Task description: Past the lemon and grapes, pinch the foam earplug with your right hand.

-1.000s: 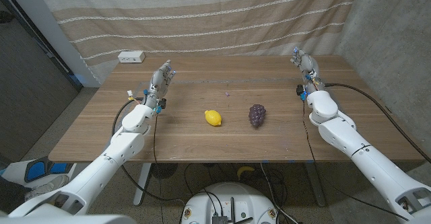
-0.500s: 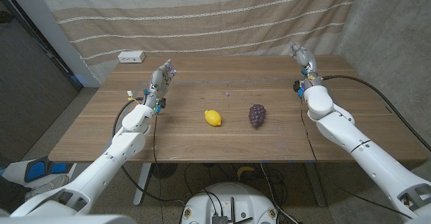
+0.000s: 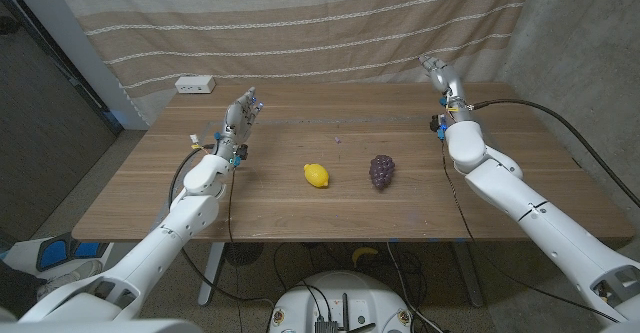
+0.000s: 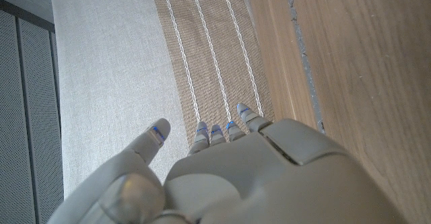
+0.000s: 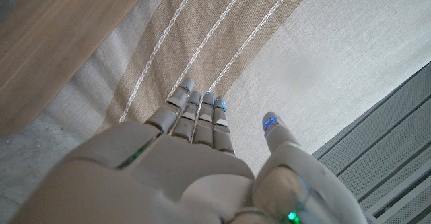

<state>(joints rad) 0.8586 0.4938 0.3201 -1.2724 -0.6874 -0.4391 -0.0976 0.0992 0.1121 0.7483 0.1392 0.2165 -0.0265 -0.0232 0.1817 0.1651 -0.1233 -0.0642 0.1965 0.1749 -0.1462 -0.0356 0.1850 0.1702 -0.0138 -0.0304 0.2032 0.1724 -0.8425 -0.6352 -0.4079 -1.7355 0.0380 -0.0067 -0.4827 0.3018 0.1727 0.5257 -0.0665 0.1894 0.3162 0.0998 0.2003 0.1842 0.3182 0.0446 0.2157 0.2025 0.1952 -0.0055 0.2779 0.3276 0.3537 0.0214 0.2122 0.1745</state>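
Fruit sits near the middle of the wooden tabletop: a small yellow lemon with a dark purple bunch of grapes just beside it, and a tiny pale purple foam earplug lies beyond them toward the far edge. The right hand is raised over the far right corner, fingers straight and apart, holding nothing, well apart from the earplug. The left hand hangs over the far left part, fingers likewise extended and empty, near a white power strip at the far left corner.
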